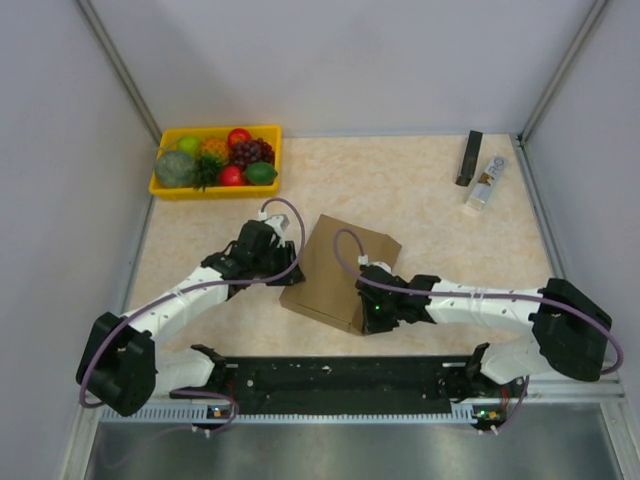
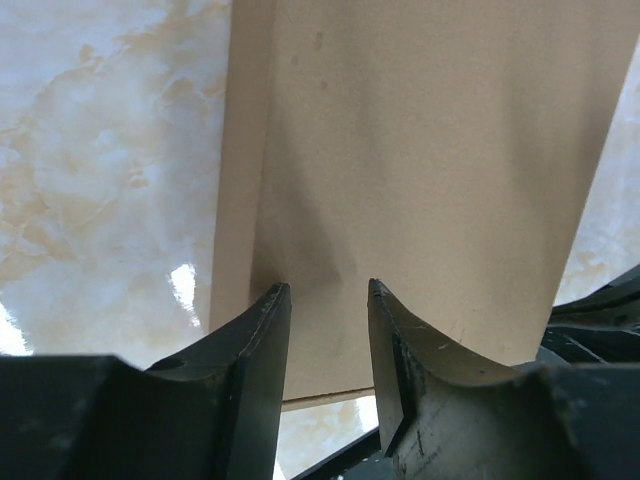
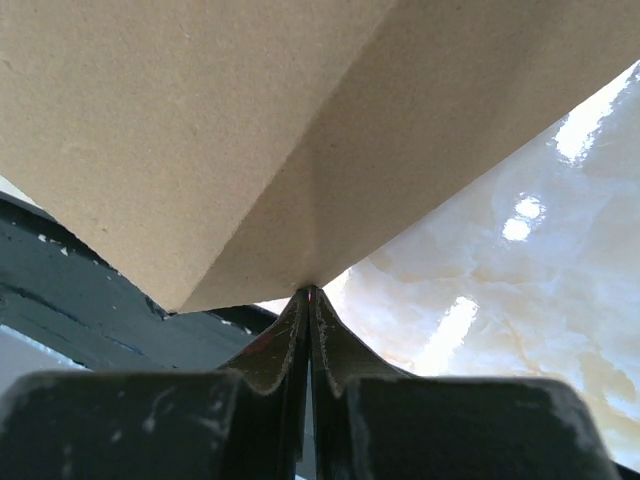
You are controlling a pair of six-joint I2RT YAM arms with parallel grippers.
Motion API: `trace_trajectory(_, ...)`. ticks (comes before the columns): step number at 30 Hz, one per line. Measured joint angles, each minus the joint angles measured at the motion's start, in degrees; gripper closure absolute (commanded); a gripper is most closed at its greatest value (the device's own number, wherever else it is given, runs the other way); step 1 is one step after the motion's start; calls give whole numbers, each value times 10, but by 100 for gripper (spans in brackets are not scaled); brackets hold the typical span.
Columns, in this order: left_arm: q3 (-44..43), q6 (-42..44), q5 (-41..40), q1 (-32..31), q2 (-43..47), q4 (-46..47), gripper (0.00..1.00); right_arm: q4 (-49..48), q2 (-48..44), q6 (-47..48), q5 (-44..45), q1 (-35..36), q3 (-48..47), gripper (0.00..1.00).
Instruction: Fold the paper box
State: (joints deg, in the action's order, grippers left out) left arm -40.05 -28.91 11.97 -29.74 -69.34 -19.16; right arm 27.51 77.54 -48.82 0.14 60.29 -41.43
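The paper box (image 1: 325, 265) is plain brown cardboard lying tilted in the middle of the table between both arms. My left gripper (image 1: 284, 262) is at its left edge. In the left wrist view the box's flat panel (image 2: 430, 150) fills the frame, and the left gripper (image 2: 327, 290) has its jaws apart, tips up against that panel with nothing pinched. My right gripper (image 1: 366, 297) is at the box's near right corner. In the right wrist view the right gripper (image 3: 310, 292) is shut, its tips at the lower edge of the box's side.
A yellow tray (image 1: 160, 187) of fruit stands at the back left. A black bar (image 1: 469, 158) and a small bottle (image 1: 485, 183) lie at the back right. A black rail (image 1: 340, 375) runs along the near edge. Grey walls close in both sides.
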Motion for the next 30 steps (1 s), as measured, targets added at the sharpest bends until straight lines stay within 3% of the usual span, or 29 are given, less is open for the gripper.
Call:
trace_trajectory(16,65,-49,53,-3,17,108,62,-227,-78,-107,-5,0,161,100)
trace_trajectory(24,98,-74,51,-13,26,170,62,-351,-39,-147,-24,6,197,100)
trace_trajectory(27,99,-77,52,-16,33,166,53,-362,-40,-146,-26,10,200,100)
trace_trajectory(30,83,-70,58,-25,54,110,38,-313,-95,-136,2,11,195,92)
